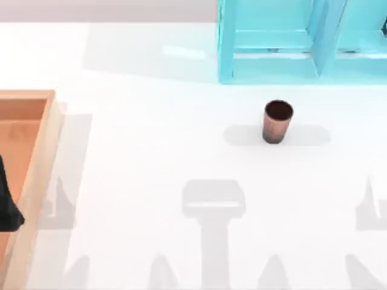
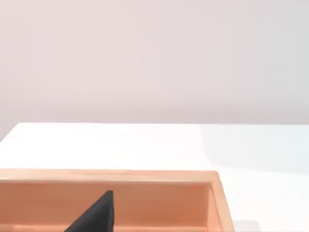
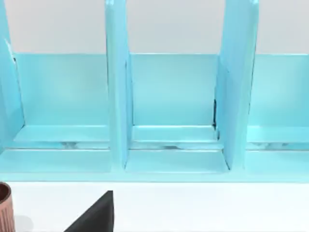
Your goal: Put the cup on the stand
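Note:
The cup (image 1: 278, 121) is small, tapered and copper-brown with a dark inside. It stands upright on the white table, right of centre and a little in front of the stand (image 1: 275, 42). The stand is a large glossy cyan frame of posts and shelf boards at the table's back right. The right wrist view faces the stand (image 3: 174, 96) across its open bays, with the cup's (image 3: 4, 209) side at that picture's edge and a black part of my right gripper (image 3: 96, 216) low in front. My left gripper (image 1: 9, 205) shows as a dark shape over the wooden box at the table's left edge.
An orange-brown wooden box (image 1: 42, 157) with raised rims lies along the left side, and the left wrist view looks over its far rim (image 2: 111, 175). Bare white table lies between the box and the cup. Grey shadows fall on the table's front.

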`<state>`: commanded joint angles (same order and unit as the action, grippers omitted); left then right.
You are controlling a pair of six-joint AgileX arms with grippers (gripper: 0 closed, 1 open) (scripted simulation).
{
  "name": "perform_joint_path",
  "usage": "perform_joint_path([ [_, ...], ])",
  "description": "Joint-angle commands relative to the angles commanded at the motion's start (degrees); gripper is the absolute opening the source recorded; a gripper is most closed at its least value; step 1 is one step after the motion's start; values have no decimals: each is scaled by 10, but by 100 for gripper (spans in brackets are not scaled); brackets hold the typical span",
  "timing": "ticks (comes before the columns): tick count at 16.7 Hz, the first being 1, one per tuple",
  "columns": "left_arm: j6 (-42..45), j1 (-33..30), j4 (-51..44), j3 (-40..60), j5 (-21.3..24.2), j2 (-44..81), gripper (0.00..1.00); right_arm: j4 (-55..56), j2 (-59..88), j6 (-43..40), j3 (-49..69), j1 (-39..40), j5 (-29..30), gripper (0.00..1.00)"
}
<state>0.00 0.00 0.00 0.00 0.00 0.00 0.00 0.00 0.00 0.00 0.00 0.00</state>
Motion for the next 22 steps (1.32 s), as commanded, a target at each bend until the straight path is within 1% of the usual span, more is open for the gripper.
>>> perform_joint_path([
  [3,0,0,0,0,0,0,100,-4,5,-2,5,-1,0,100],
  [5,0,0,0,0,0,0,100,-25,30,-11,31,-5,0,100],
  [9,0,0,0,0,0,0,100,-120,148,-57,158,-21,-3,100],
  [13,0,0,0,0,0,0,100,-261,341,-130,380,-32,-11,100],
  [18,0,0,0,0,0,0,100,-472,647,-248,730,-33,-27,100],
  [22,0,0,0,0,0,0,100,-640,895,-352,996,-17,-45,100],
])
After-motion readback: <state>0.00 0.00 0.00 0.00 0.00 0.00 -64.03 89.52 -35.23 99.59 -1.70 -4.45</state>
